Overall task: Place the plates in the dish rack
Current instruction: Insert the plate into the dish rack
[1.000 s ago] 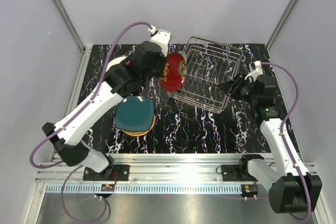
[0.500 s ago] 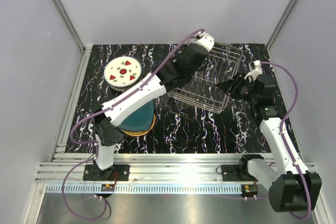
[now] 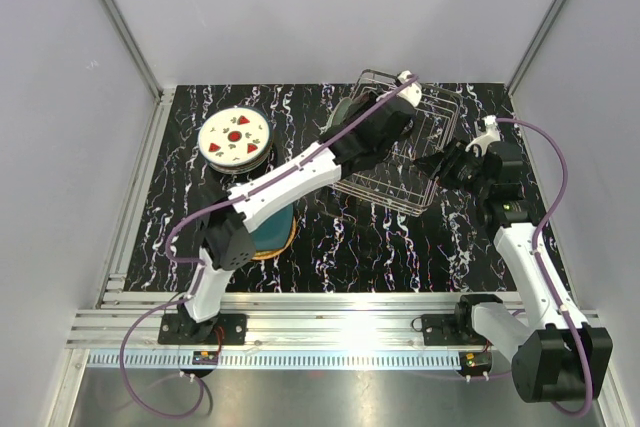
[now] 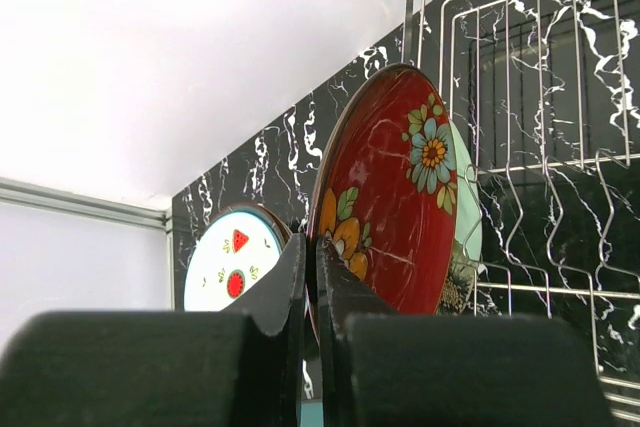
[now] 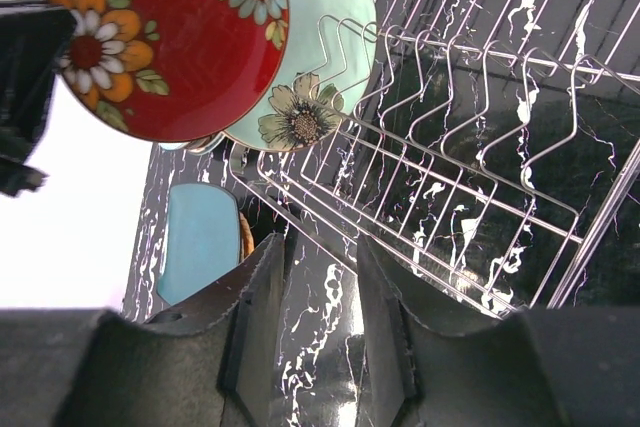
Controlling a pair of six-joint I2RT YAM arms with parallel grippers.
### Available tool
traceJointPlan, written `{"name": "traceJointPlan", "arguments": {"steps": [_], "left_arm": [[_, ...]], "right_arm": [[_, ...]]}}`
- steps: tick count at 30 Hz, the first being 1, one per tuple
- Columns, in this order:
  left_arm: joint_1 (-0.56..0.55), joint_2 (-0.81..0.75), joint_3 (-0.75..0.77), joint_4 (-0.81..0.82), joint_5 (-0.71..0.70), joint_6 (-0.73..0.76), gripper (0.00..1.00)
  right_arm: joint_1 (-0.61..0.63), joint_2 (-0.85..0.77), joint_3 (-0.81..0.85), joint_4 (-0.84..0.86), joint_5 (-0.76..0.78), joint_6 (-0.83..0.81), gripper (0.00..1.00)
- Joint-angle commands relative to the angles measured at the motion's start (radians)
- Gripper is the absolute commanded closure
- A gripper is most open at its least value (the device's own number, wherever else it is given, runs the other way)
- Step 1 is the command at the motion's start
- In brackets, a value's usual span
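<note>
At the dish rack's (image 3: 440, 107) left end, left pincer (image 4: 310, 262): closed tight, its two black fingers (image 4: 270, 292) pinching the upper rim of the red plate (image 4: 385, 197).

- Red plate: flower pattern, held on edge and nearly upright, face turned away from the mint-green plate (image 5: 320, 47). Whether its bottom edge sat in a slot could not be told.
- Mint-green plate: brown flower, standing in the rack's leftmost wires, just behind the red one.
- Left arm (image 3: 280, 187): stretched long from its base, running diagonally over the black marbled worktop (image 3: 380, 247) to the rack's left end, wrist above the rack rim.
- Right pincer (image 5: 315, 287): jaws partly apart, only worktop showing between them. It pointed at the rack's right side, close to the near corner. Whether the fingertips touched the wire could not be told.
- Right arm (image 3: 525, 257): raised from its base, elbow bent, forearm angled in toward the rack's right side.
- White strawberry plate (image 3: 233, 137): lying flat, well to the left of the rack, on top of another plate.
- Dark teal plate (image 3: 268, 229): flat, nearer than the rack and to its left, partly under the left arm, resting on the orange-tan plate (image 5: 245, 237).
</note>
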Motion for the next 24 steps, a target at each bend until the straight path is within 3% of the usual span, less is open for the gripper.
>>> {"name": "traceJointPlan", "arguments": {"steps": [1,24], "left_arm": [[-0.006,0.015,0.067,0.123,-0.074,0.058,1.0],[0.014,0.11,0.035,0.255,-0.115,0.173,1.0]], "right_arm": [[-0.002,-0.002,-0.003,0.001,0.02,-0.015,0.57],[0.0,0.02,0.002,-0.005,0.032,-0.023,0.57]]}}
